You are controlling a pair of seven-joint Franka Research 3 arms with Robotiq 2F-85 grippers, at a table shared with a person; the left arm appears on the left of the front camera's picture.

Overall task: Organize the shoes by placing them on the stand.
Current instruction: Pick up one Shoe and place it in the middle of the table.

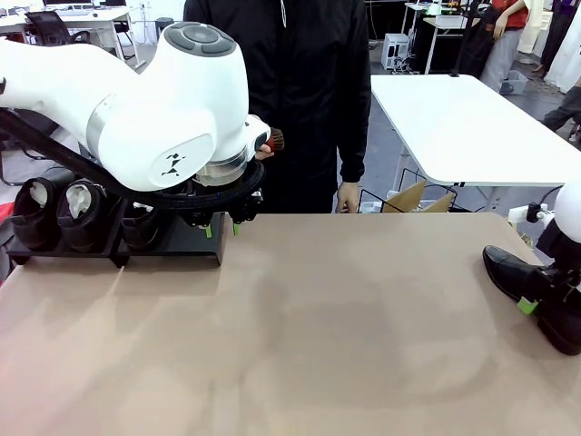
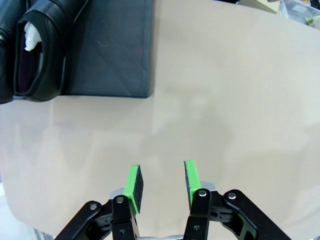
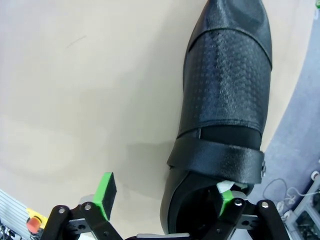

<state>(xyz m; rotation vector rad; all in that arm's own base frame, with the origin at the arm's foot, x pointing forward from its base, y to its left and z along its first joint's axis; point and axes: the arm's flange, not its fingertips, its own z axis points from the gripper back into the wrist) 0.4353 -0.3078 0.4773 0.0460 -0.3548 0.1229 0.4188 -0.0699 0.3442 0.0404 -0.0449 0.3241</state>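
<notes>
1 shoe lies at right edge of the table, straddled by spread right gripper, 1 finger inside its opening. 3 shoes sit on stand upper left, behind left arm. Left gripper half-spread, empty, beside stand.

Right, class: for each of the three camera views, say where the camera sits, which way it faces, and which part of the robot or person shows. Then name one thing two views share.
Front view: fixed between the arms, facing across the table at a standing person; the left arm crosses over the stand.
Left wrist view: looks down past the open left gripper at bare table and the stand's corner.
Right wrist view: looks down the right gripper, jaws open astride a black shoe.
Shared: that shoe lies at the front view's right edge.
</notes>
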